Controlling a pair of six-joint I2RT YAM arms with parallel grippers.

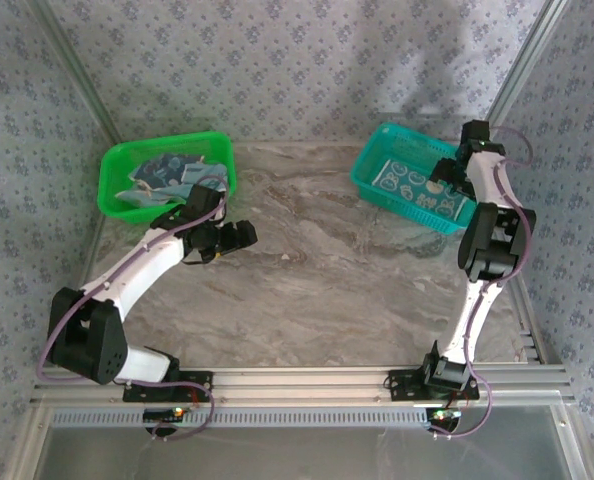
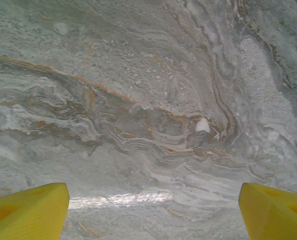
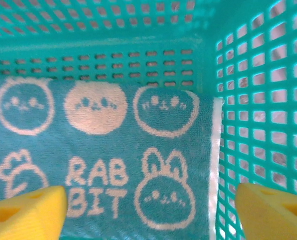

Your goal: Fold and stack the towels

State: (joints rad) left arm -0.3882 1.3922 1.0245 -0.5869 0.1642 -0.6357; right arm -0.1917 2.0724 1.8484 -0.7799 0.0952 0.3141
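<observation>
Several crumpled light-blue towels lie heaped in the green basket at the back left. One teal towel lies flat in the teal basket at the back right; in the right wrist view this towel shows white rabbit faces and the word RABBIT. My right gripper hangs open just above it, yellow fingers wide apart and holding nothing. My left gripper is open over bare marble, right of the green basket.
The teal basket's lattice wall stands close to my right finger. The marble table stretches between the two baskets. Patterned walls and metal frame posts close in the workspace.
</observation>
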